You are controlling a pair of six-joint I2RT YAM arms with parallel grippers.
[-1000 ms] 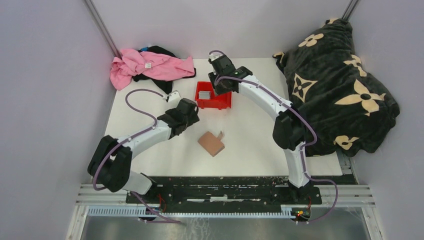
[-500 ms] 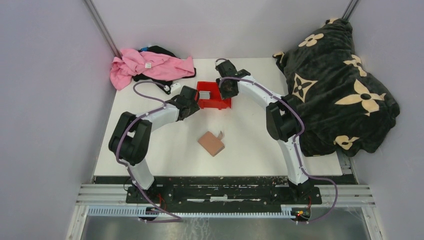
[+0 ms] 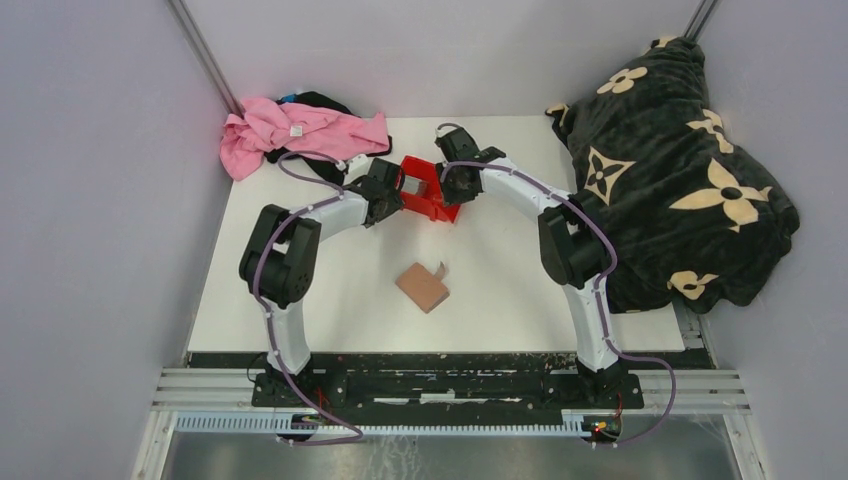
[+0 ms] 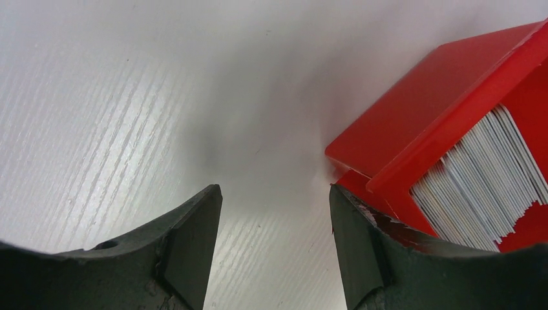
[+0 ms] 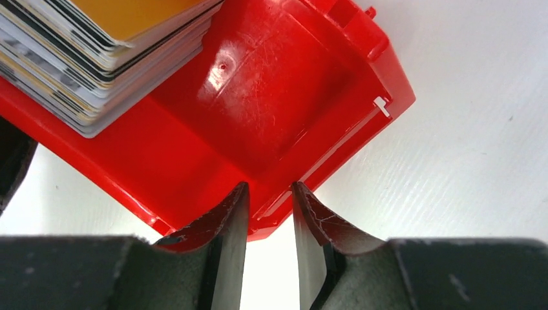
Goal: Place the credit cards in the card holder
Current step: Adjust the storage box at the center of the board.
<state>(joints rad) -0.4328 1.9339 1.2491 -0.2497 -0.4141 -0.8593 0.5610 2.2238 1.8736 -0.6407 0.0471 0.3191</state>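
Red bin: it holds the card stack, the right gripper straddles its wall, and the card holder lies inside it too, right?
No: the top external view shows the card holder on the table, apart from the red bin. The bin holds the card stack, and the right gripper straddles its wall.

Both arms reach forward, left claw (image 4: pixel 274 194) spread wide, right claw (image 5: pixel 270 190) nearly pinched together.

Plain pale-lilac walls (image 3: pixel 90 250) enclose a white rectangular tabletop (image 3: pixel 350 300), a silver metal rail (image 3: pixel 200 385) running along its near edge under even light.
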